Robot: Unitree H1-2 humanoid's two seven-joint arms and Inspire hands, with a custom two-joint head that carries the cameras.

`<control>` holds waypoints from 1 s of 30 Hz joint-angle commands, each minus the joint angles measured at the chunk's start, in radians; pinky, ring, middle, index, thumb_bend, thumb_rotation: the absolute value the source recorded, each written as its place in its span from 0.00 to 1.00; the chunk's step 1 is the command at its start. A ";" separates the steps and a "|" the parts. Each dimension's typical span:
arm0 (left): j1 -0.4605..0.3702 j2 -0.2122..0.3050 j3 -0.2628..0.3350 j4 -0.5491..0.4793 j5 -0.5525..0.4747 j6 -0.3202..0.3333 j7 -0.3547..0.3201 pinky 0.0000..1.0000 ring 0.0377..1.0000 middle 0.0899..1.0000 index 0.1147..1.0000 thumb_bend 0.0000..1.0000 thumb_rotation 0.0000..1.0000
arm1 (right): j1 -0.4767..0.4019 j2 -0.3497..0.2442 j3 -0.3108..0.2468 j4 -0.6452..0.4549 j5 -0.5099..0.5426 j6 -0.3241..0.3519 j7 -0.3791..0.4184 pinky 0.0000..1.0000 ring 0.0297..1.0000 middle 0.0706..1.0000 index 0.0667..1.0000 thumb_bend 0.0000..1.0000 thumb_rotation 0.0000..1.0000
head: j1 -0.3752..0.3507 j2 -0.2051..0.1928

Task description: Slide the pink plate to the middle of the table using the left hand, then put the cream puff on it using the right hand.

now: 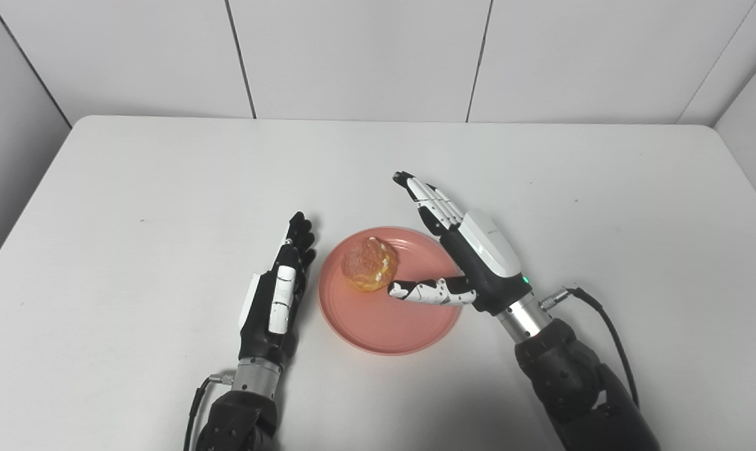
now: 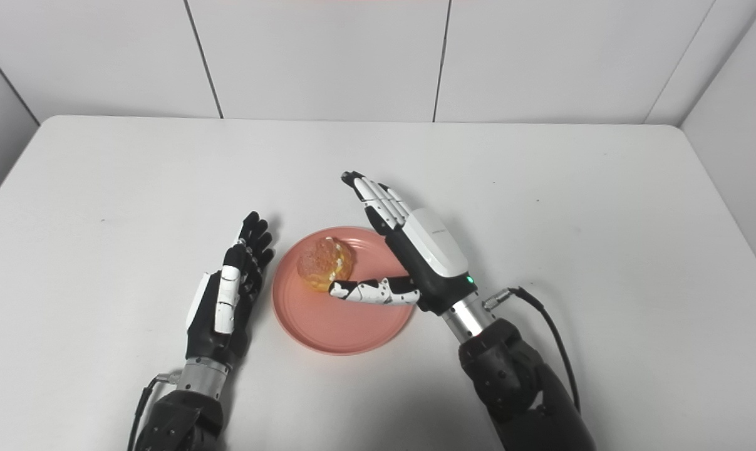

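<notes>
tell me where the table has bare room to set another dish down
Bare: the far half of the table up to the wall, and the wide strips outside each arm. Crowded: the near middle, where the left hand, pink plate with cream puff, and right hand sit.

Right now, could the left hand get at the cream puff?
Probably yes. The left hand lies open beside the plate, and nothing stands between it and the cream puff.

lab test booth, plain white table, white panel walls enclosing it
</notes>
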 commanded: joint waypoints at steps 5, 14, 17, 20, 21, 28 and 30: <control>-0.003 0.011 0.014 0.052 -0.003 -0.018 0.000 1.00 1.00 1.00 1.00 0.73 1.00 | 0.067 0.089 -0.088 -0.042 0.011 0.041 -0.122 0.85 0.93 1.00 1.00 0.70 1.00 | 0.004 0.002; -0.019 -0.004 0.037 0.098 0.040 -0.107 0.053 1.00 1.00 1.00 1.00 0.71 1.00 | 0.136 0.169 -0.141 -0.072 0.273 0.098 -0.070 1.00 1.00 1.00 1.00 0.60 1.00 | 0.006 -0.008; -0.016 -0.002 0.035 0.094 0.047 -0.107 0.058 1.00 1.00 1.00 1.00 0.71 1.00 | 0.156 0.182 -0.150 -0.087 0.344 0.110 -0.057 1.00 1.00 1.00 1.00 0.61 0.99 | 0.005 -0.021; -0.014 -0.001 0.032 0.092 0.057 -0.116 0.065 1.00 1.00 1.00 1.00 0.72 1.00 | 0.182 0.199 -0.163 -0.111 0.371 0.138 -0.069 1.00 1.00 1.00 1.00 0.63 0.99 | 0.008 -0.019; -0.013 -0.003 0.033 0.093 0.058 -0.121 0.067 1.00 1.00 1.00 1.00 0.71 1.00 | 0.188 0.204 -0.166 -0.119 0.376 0.149 -0.072 1.00 1.00 1.00 1.00 0.63 0.98 | 0.008 -0.019; 0.000 0.008 0.023 0.071 0.079 -0.105 0.061 1.00 1.00 1.00 1.00 0.71 1.00 | 0.206 0.223 -0.183 -0.144 0.489 0.237 -0.046 1.00 1.00 1.00 1.00 0.62 0.93 | 0.014 -0.018; 0.003 0.010 0.020 0.061 0.083 -0.094 0.059 1.00 1.00 1.00 1.00 0.71 1.00 | 0.204 0.225 -0.187 -0.143 0.510 0.249 -0.044 1.00 1.00 1.00 1.00 0.61 0.93 | 0.011 -0.011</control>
